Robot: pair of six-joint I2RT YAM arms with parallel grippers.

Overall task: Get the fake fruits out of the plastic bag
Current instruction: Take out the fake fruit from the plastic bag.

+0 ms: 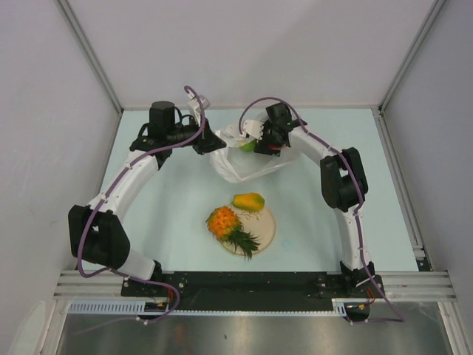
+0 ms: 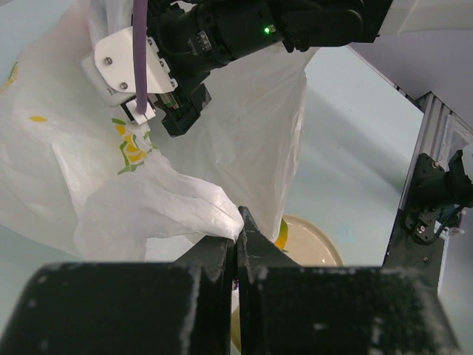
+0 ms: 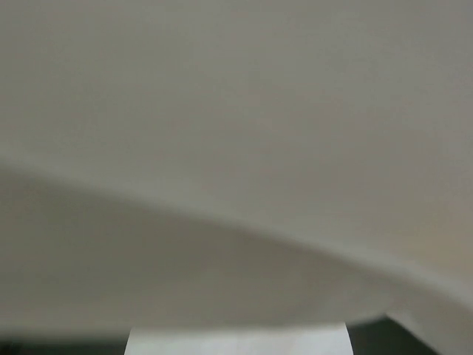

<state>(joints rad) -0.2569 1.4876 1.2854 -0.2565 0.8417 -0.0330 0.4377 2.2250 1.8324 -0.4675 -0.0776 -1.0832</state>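
The plastic bag (image 1: 244, 166) lies crumpled at the back middle of the table. My left gripper (image 1: 209, 143) is shut on its left edge; in the left wrist view the jaws (image 2: 238, 235) pinch a white fold of the bag (image 2: 111, 185). My right gripper (image 1: 256, 142) reaches into the bag's mouth, next to a round green piece (image 1: 247, 146). The right wrist view shows only blurred white plastic (image 3: 236, 148), and its fingers are hidden. The pineapple (image 1: 224, 222) and the mango (image 1: 248, 201) lie on the beige plate (image 1: 267, 229). The red piece is hidden.
The plate stands in front of the bag, near the table's middle, and also shows in the left wrist view (image 2: 318, 248). Grey walls close in the table on the left, back and right. A metal rail (image 1: 251, 285) with the arm bases runs along the near edge.
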